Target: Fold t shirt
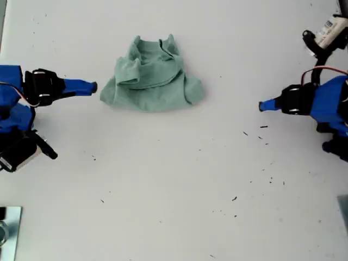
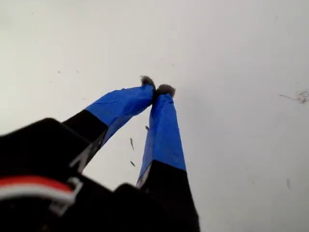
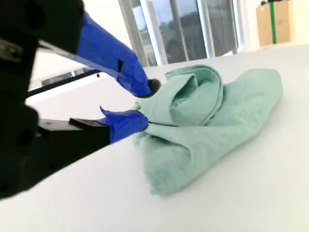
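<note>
- Two claws face each other across your white worktop (image 1: 174,179).
- Your t shirt (image 1: 152,76) lies crumpled in a heap toward the far middle of the exterior view.
- Your second claw (image 1: 93,87), at that view's left, is spread with its tips just beside the cloth.
- Your first claw (image 2: 157,89), at that view's right, is pressed together, empty, well apart from the shirt.

The t shirt (image 1: 152,76), pale sage-green knit, lies crumpled in a loose, rumpled heap on the white bench (image 1: 174,185), folds bunched upward.
</note>
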Motion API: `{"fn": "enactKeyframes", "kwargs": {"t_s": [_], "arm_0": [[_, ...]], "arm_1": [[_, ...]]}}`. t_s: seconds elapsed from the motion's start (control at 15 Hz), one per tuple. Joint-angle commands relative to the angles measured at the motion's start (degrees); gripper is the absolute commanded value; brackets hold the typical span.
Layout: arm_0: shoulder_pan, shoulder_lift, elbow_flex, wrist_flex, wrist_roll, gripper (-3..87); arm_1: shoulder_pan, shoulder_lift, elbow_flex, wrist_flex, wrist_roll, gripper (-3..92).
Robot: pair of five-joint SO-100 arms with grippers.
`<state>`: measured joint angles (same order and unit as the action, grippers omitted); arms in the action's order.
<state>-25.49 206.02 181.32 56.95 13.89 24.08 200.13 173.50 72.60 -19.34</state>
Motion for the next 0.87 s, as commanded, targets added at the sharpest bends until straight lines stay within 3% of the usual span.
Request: {"fn": "enactKeyframes", "kwargs": {"t_s": [0.0, 0.13, 0.2, 0.33, 0.8], "arm_0": [[2.2, 0.35, 4.92, 0.44, -4.83, 7.6], [4.31, 0.44, 4.39, 2.11, -5.98, 9.2], [5.89, 0.44, 4.39, 2.11, -5.98, 9.2], [7.56, 0.44, 4.39, 2.2, -6.24, 9.3], [7.91, 0.44, 4.39, 2.2, -6.24, 9.3]], "arm_1": [[-0.09, 0.26, 4.66, 3.6, 6.33, 2.2], [0.0, 0.62, 4.57, 3.78, 3.6, 2.8], [0.79, 0.62, 4.57, 3.78, -2.55, 2.8], [1.58, 0.62, 4.57, 3.78, -24.17, 2.9], [1.41, 0.62, 4.57, 3.87, -24.43, 2.5]]}}
